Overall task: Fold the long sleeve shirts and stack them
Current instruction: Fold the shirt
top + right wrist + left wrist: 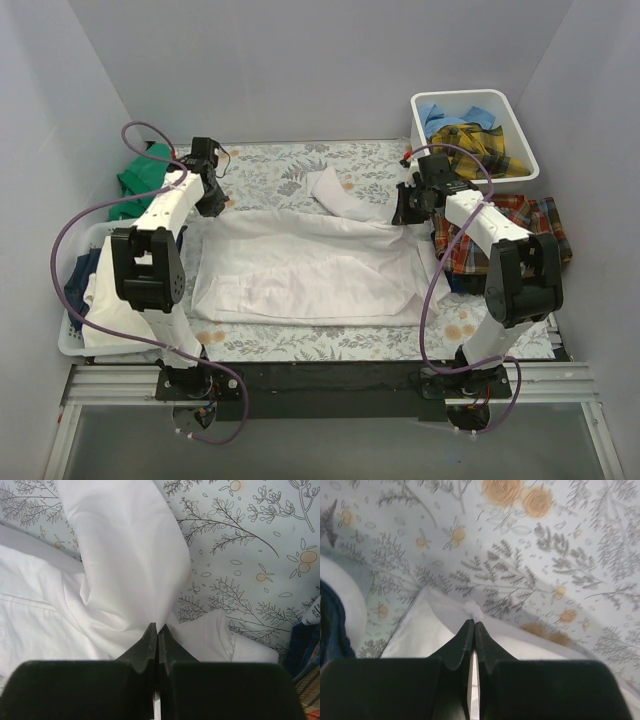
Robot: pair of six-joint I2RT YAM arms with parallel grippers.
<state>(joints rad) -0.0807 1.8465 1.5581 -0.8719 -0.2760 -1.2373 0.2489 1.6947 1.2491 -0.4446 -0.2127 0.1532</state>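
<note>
Both jaws pressed together, pinching white shirt [310, 265]: left jaws on corner, right jaws beside sleeve.

four long-sleeved cloth shirts: one large plain white shirt [310, 270] mid-table, one red-orange-navy plaid shirt [525, 222] right, one yellow-dark plaid shirt [468, 140] and one light blue shirt [437, 112] far right. two white plastic bins: the far-right bin [462, 95] and the near-left bin [68, 346]. one green cloth [140, 178] far left. one floral-print table cover [300, 345]. two robot arms: left arm [165, 215], right arm [487, 225].
</note>
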